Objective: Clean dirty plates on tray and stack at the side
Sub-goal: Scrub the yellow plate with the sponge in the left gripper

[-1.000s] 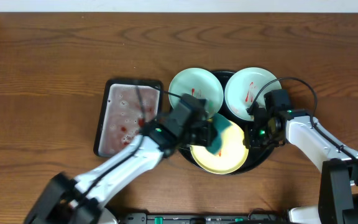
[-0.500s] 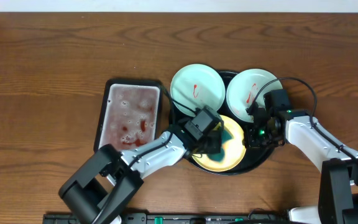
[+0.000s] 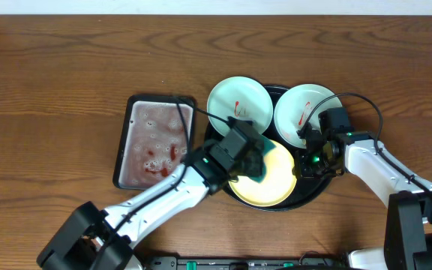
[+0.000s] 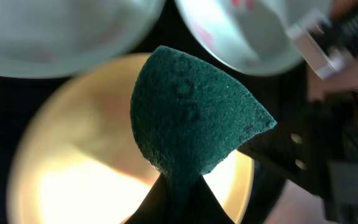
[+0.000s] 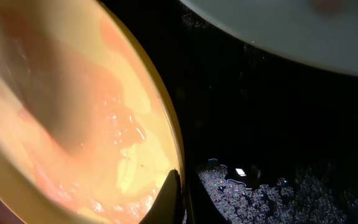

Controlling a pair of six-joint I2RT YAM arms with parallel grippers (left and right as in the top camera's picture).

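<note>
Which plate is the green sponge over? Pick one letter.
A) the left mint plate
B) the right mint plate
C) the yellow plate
C: the left gripper pinches the green sponge directly above the yellow plate.

A brown wooden desk (image 3: 51, 75) is filling nearly the whole overhead view, its grain running left to right in darker and lighter bands. Soft, even light is falling across the wood. A pale strip (image 3: 216, 6) is showing beyond the far edge, wall or floor unclear. A dark rail (image 3: 223, 263) is lying along the near edge.
</note>
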